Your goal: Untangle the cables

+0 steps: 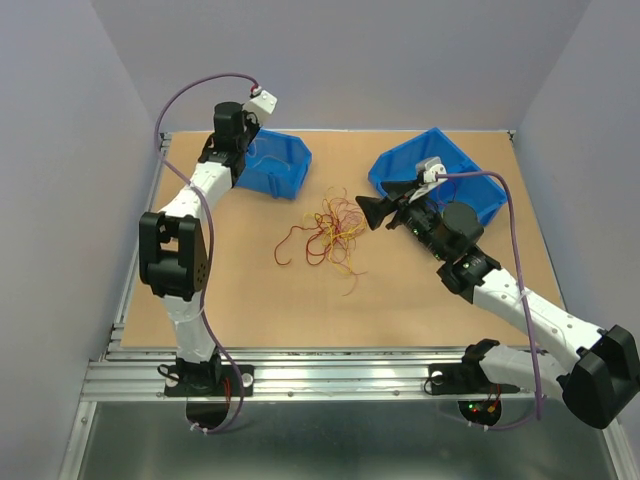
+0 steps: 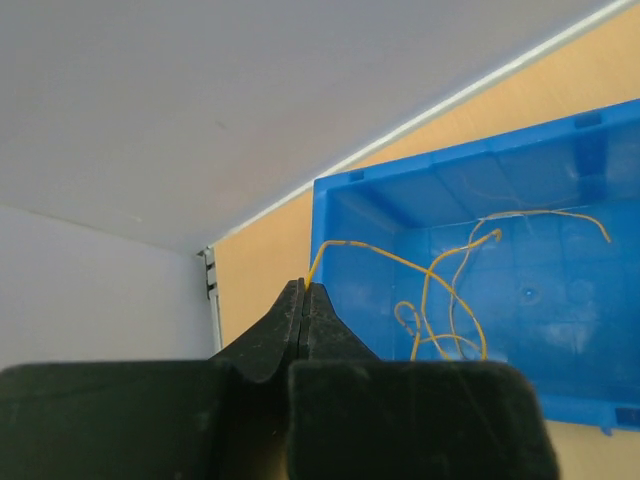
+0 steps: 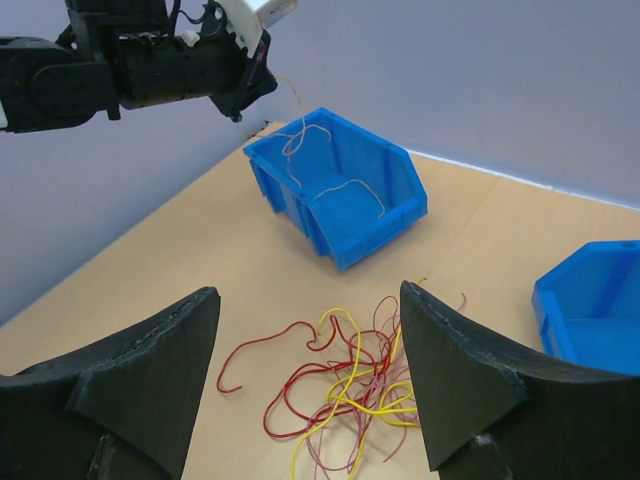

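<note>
The cables [image 1: 330, 230] lie in a loose tangle of thin yellow, dark red and pinkish wires on the tabletop; the right wrist view shows the tangle [image 3: 350, 385] just ahead of my fingers. My right gripper [image 1: 367, 212] is open wide and empty right of the tangle, its fingertips [image 3: 205, 295] apart from the wires. My left gripper [image 2: 303, 286] is shut on one yellow wire [image 2: 440, 272] that trails down into the left blue bin [image 2: 350, 215]. It hangs above that bin's back-left corner [image 1: 243, 150].
The left blue bin [image 1: 275, 165] holds a few loose wires. A second blue bin [image 1: 440, 175] stands at the back right behind my right wrist, partly hidden. Grey walls close the table on three sides.
</note>
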Robot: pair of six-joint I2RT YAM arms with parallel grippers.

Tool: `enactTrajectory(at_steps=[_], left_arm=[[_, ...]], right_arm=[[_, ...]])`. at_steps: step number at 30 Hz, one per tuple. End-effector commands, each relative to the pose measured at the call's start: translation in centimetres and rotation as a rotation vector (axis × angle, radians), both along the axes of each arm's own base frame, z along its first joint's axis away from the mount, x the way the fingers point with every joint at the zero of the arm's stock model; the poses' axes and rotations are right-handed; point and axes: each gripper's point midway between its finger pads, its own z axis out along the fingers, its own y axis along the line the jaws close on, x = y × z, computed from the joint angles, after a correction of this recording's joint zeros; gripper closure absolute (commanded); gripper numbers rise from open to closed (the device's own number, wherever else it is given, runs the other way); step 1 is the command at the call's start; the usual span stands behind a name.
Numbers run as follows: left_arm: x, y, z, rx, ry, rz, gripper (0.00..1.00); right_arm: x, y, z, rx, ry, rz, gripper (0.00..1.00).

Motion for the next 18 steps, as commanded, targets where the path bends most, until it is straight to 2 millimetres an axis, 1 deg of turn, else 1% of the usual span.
enactTrajectory(at_steps=[1,2,3,4,5,6,7,8,9,10,11,12,14,15,16,17,18], left_arm=[[1.8,-0.4,3.0,0.073,-0.043,-0.038,1.0],[2.1,-0.4,2.6,0.082,-0.032,-0.043,1.0],[2.4,-0.5,1.8,0.091,-0.013,-0.049,0.99],[2.4,-0.6,1.4,0.1,0.005,-0.061,0.95],[2.3,-1.0,1.5,0.109,0.007,-0.089,0.74],[2.1,-1.2,1.8,0.11,0.005,-0.105,0.6],[1.8,-1.4,2.0,0.109,0.003,-0.124,0.42],[1.4,-2.0,2.2,0.099,0.001,-0.156,0.37],[0.7,-2.6,3.1,0.08,-0.013,-0.19,0.31],[0.4,-3.0,3.6,0.063,-0.021,-0.213,0.28],[0.1,-3.0,4.4,0.05,-0.032,-0.21,0.25],[-0.4,-3.3,5.9,0.035,-0.058,-0.224,0.24],[-1.0,-3.7,7.5,-0.007,-0.082,-0.239,0.21],[-1.7,-3.9,9.0,-0.022,-0.108,-0.252,0.21],[-2.2,-4.3,9.6,-0.048,-0.114,-0.27,0.2],[-2.7,-4.8,10.2,-0.058,-0.123,-0.295,0.18],[-3.6,-5.5,10.7,-0.076,-0.13,-0.319,0.17]], right_arm=[[0.0,-0.3,0.8,0.014,-0.049,-0.015,0.22],[0.1,-0.3,0.9,0.014,-0.051,-0.016,0.22],[0.1,-0.3,0.8,0.013,-0.05,-0.016,0.22],[0.1,-0.3,0.8,0.012,-0.048,-0.015,0.22],[0.1,-0.3,0.8,0.012,-0.048,-0.015,0.22],[0.1,-0.2,0.7,0.011,-0.047,-0.015,0.22],[0.2,-0.2,0.8,0.013,-0.045,-0.014,0.22],[0.2,-0.1,0.7,0.012,-0.043,-0.014,0.22],[0.5,0.1,0.4,0.007,-0.033,-0.014,0.22],[0.7,0.2,0.6,0.008,-0.03,-0.013,0.22],[0.8,0.4,-0.1,-0.003,-0.01,-0.011,0.22],[1.2,0.6,-0.1,-0.007,0.004,-0.012,0.22],[2.6,1.1,-2.1,-0.028,0.083,-0.038,0.22],[3.2,1.6,-2.1,-0.04,0.119,-0.038,0.22],[3.6,2.0,-2.6,-0.058,0.151,-0.037,0.22],[4.5,2.8,-4.6,-0.085,0.213,-0.033,0.23],[4.6,3.1,-5.4,-0.094,0.249,-0.025,0.23]])
